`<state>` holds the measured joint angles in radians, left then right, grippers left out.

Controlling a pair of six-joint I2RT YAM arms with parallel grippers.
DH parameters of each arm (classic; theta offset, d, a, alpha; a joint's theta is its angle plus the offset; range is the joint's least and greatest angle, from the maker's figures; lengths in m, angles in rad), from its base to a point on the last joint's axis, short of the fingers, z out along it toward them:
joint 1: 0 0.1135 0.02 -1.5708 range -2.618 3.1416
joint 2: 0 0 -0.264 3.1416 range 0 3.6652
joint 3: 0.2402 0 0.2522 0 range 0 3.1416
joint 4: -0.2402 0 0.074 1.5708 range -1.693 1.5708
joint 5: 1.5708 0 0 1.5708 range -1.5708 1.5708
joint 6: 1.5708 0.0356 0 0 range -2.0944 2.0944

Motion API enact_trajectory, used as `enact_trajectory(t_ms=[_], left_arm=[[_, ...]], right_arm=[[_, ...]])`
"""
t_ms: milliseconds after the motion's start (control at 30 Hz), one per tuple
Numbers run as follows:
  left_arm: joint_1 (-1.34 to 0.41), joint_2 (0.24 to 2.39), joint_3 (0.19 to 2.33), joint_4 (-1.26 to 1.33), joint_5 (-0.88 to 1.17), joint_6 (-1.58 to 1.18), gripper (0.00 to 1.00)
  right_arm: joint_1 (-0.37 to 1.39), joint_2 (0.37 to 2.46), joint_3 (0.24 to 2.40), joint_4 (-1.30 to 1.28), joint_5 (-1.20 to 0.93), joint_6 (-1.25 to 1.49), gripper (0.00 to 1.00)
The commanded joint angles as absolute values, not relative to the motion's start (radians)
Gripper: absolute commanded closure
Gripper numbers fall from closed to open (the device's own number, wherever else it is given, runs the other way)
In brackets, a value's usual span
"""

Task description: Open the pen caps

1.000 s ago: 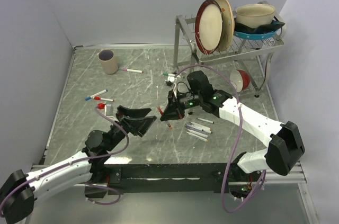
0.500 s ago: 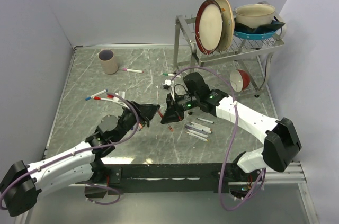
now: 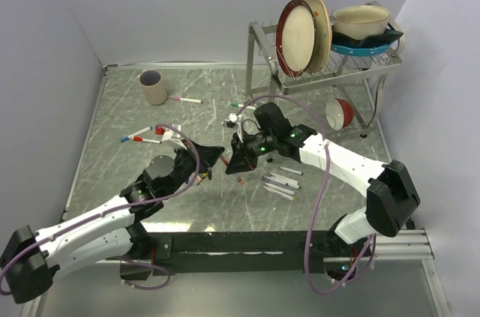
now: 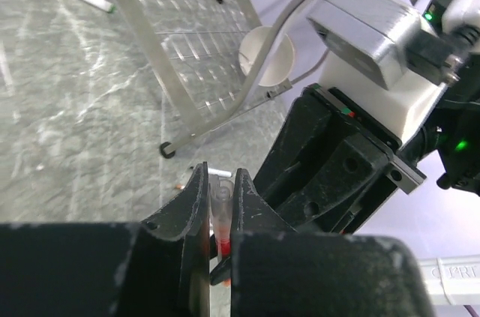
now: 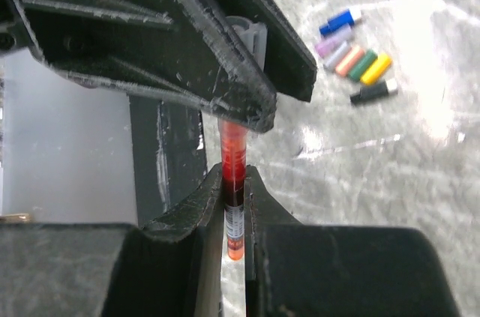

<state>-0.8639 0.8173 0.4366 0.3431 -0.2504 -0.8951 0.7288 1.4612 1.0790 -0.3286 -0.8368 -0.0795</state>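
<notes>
My right gripper point(image 5: 235, 174) point(image 3: 234, 164) is shut on the barrel of a red pen point(image 5: 233, 154), held well above the table near its middle. My left gripper point(image 4: 219, 178) point(image 3: 218, 156) meets it tip to tip and is shut on that pen's clear, red-tinted pen cap point(image 4: 220, 208), whose grey end point(image 5: 247, 34) shows between the left fingers in the right wrist view. Several loose pen caps point(image 5: 354, 61) in blue, pink, orange, green, yellow and black lie in a row on the table. Most of the held pen is hidden by the two grippers in the top view.
Several uncapped white pens point(image 3: 282, 182) lie right of the grippers. Capped pens lie apart: pink point(image 3: 186, 99), green point(image 3: 241, 106), blue and red point(image 3: 139, 136). A beige cup point(image 3: 153, 86) stands far left. A dish rack point(image 3: 259, 55) with plates and a bowl point(image 3: 341, 112) stands far right.
My left gripper turned and moved a little to meet the pen in the right gripper and closed on its cap end. The right gripper moved slightly down, keeping its hold.
</notes>
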Motion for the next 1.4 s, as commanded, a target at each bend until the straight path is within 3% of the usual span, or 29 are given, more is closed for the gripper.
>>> enact_trajectory(t_ms=[0,100,267,400,567,733,1133,1367], left_arm=[[-0.815,0.683,0.505,0.178,-0.506,-0.862,0.99],[-0.735,0.623,0.537,0.082,-0.566,-0.867,0.99],[-0.617,0.592,0.505,0.048,-0.491,-0.9,0.99],[-0.595,0.595,0.459,0.002,-0.439,-0.978,0.99],[-0.595,0.624,0.414,-0.264,-0.489,-1.181,0.99],[-0.595,0.618,0.322,-0.259,-0.446,-1.218,0.99],[-0.594,0.739,0.298,-0.233,-0.44,-1.265,0.99],[-0.594,0.775,0.288,-0.218,-0.445,-1.287,0.96]], right_arm=[[0.752,1.476,1.086,-0.451,-0.879,-0.227,1.0],[0.758,1.476,1.04,-0.529,-0.818,-0.337,1.0],[0.756,1.44,1.0,-0.627,-0.729,-0.448,1.0],[0.755,1.399,0.98,-0.675,-0.571,-0.52,1.0],[0.717,1.364,0.917,-0.67,-0.393,-0.542,1.0],[0.64,1.403,0.914,-0.652,-0.255,-0.508,1.0],[0.629,1.517,0.923,-0.683,-0.207,-0.505,0.99],[0.632,1.531,0.923,-0.692,-0.207,-0.509,0.88]])
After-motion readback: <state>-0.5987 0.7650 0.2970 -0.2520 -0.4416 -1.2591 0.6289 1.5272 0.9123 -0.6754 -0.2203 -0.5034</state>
